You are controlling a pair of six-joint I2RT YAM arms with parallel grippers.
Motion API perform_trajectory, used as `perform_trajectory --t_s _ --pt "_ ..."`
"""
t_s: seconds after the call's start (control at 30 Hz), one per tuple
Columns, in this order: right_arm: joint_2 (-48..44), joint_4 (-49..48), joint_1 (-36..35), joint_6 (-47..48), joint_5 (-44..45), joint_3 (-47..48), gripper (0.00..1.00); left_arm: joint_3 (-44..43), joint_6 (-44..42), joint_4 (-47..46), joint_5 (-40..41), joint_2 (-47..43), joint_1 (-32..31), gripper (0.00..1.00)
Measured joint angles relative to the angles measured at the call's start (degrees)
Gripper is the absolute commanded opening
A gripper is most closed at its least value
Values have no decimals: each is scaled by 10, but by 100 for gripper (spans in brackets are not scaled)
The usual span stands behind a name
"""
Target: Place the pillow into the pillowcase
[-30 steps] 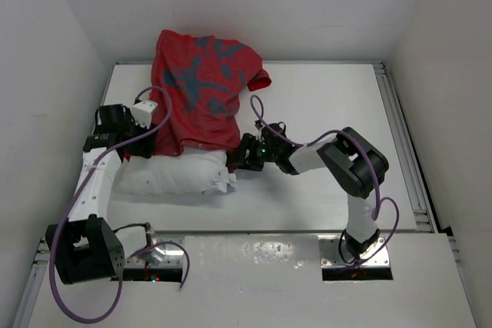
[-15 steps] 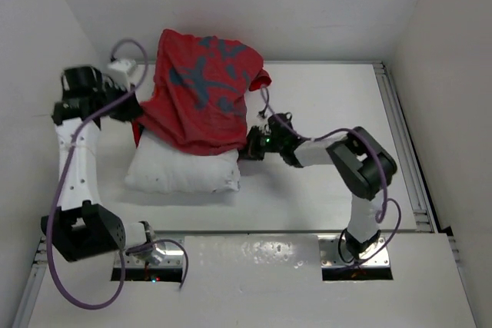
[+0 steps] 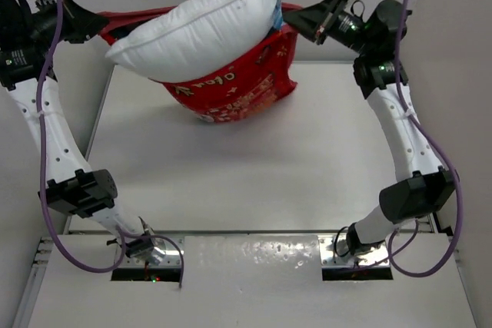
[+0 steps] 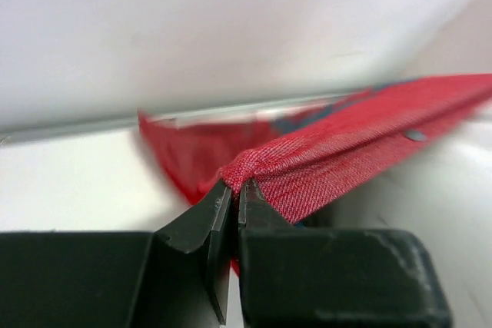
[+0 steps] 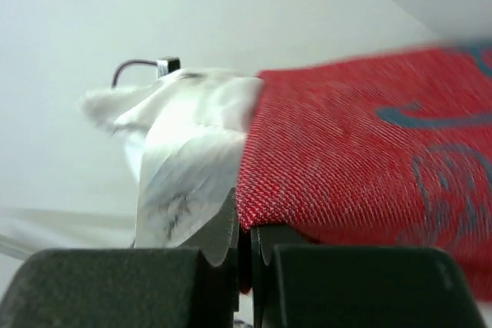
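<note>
The red pillowcase (image 3: 238,90) hangs high over the table's far half, stretched between both arms. The white pillow (image 3: 196,28) lies tilted across its open top, its right end sticking up out of the case. My left gripper (image 3: 86,19) is shut on the case's left hem, the pinched red pillowcase (image 4: 323,163) showing in the left wrist view. My right gripper (image 3: 301,18) is shut on the right hem, where the red pillowcase (image 5: 346,167) sits beside a white pillow (image 5: 184,159) corner with a tag.
The white table (image 3: 254,182) lies below the hanging case, with a metal rail (image 3: 403,136) along its right edge. White walls stand close on the left, right and far sides. Both arm bases sit at the near edge.
Both arms have swung up and apart from the table, lifting the pillowcase by its two hems. The pillow has risen with it off the table and now lies in the case's mouth.
</note>
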State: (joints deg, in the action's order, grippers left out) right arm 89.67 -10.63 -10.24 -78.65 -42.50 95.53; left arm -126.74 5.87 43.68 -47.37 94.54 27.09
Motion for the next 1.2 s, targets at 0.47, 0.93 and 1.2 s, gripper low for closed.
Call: perform_trajectory --t_s 0.47,0.93,1.2 --pt "79 43 80 -89 -22 287 0 -50 231 -313 -114 -96 57 0" --pt "23 288 69 331 70 340 0 -14 170 -330 -39 -73 -41 0" --pt "151 428 59 439 137 301 0 -49 3 -56 53 101 -120 0"
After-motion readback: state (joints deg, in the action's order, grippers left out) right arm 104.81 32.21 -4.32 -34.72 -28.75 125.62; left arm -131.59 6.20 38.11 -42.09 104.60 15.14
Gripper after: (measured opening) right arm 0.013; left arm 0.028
